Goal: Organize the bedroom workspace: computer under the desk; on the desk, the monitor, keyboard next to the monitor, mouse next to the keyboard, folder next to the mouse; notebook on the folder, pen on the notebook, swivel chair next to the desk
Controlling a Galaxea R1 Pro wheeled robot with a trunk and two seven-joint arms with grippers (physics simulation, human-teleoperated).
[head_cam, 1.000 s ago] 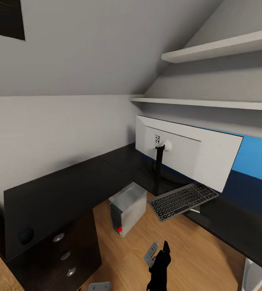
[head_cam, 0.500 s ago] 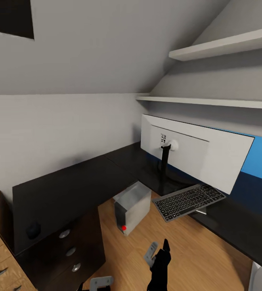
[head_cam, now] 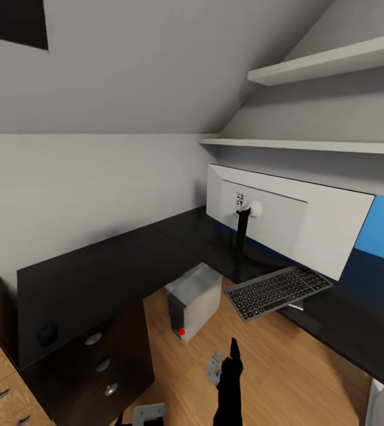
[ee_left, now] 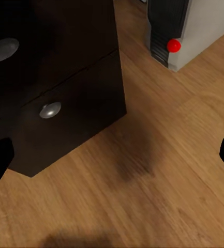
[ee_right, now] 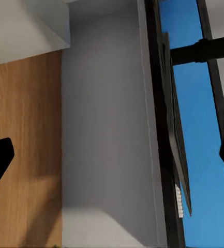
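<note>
A sloped-ceiling room with a wood floor point(head_cam: 286, 367) and a black L-shaped desk point(head_cam: 115, 266) wrapping the corner, two white shelves point(head_cam: 310, 145) on the wall above.

Nearest, the right gripper point(head_cam: 224, 370) rises low in the head view, empty; its wrist view shows two dark fingertips far apart at opposite edges, so it stands wide. The left gripper point(ee_left: 112, 155) likewise spreads wide over bare floor, holding nothing, with the black drawer unit point(ee_left: 65, 103) just ahead of it.

Just beyond both grippers, the grey computer point(head_cam: 194, 302) with its red button sits on the floor in the desk's inner corner, partly out past the desk edge.

Up and to the right of the right gripper lies the keyboard point(head_cam: 277, 290), overhanging the desk's front edge, its long axis slanting across the desk wing away to the right. The right arm looks the nearer one for it; a likely next move is to push or lift it fully onto the top. Behind it stands the monitor point(head_cam: 286, 222), back panel toward the robot.

Well off to the left of the left gripper, a small dark object, probably the mouse point(head_cam: 47, 333), rests on the near desk wing.
</note>
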